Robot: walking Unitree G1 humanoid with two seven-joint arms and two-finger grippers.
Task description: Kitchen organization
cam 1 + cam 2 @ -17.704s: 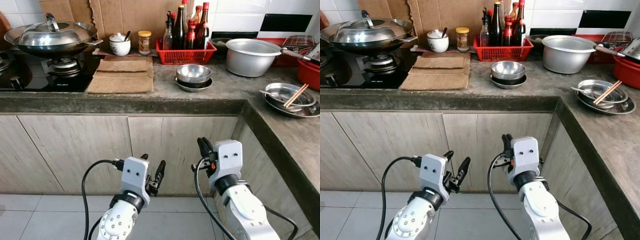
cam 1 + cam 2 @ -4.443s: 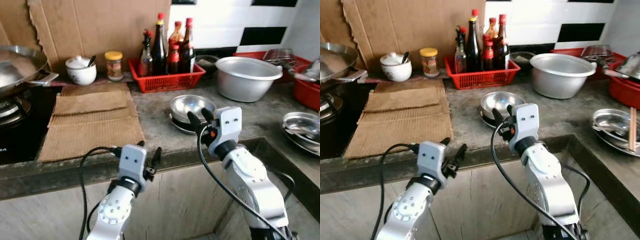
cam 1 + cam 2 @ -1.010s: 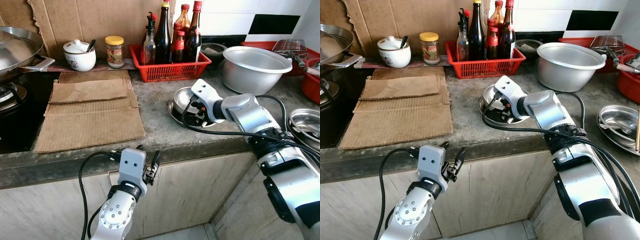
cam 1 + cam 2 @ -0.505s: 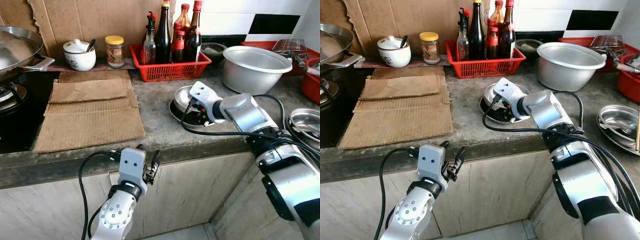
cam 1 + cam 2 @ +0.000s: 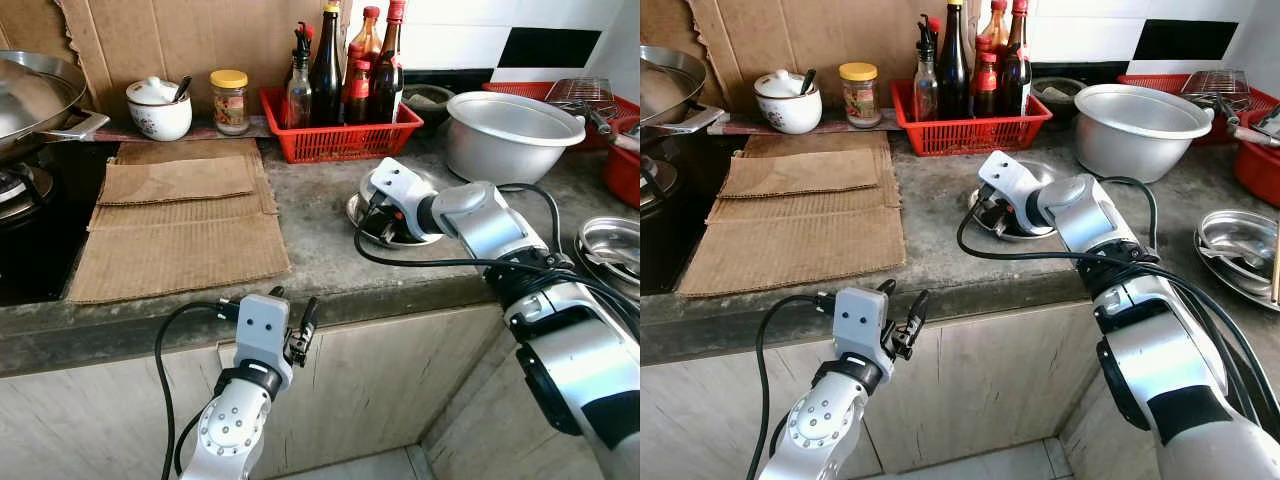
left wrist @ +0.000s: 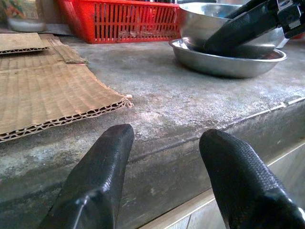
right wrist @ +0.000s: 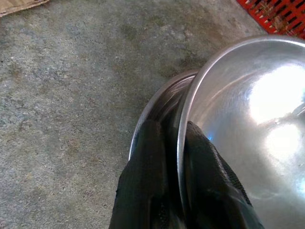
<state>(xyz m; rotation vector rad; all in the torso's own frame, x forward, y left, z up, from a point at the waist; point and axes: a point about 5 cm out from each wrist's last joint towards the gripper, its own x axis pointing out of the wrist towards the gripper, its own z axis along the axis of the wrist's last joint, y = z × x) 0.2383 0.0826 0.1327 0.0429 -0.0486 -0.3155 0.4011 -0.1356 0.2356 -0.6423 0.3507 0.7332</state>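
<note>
- The right gripper [image 7: 175,191] had its two black fingers closed on the rim of the steel bowl [image 7: 248,124], one finger inside the wall and one outside, at the bowl's near-left edge.
- The bowl sat in a shallow steel plate [image 6: 224,64] on the grey counter [image 5: 320,240], centre-right of the left eye view, just in front of the red basket [image 5: 340,135] of bottles.
- The bowl lay straight ahead of the jaws; the rim ran between the fingers, so a lift looked possible.
- The left gripper [image 5: 290,335] hung low at the counter's front edge, lower centre of the frame, fingers spread and empty, well apart from the bowl.
- The bowl looked polished, round, thin-walled, and empty.
</note>
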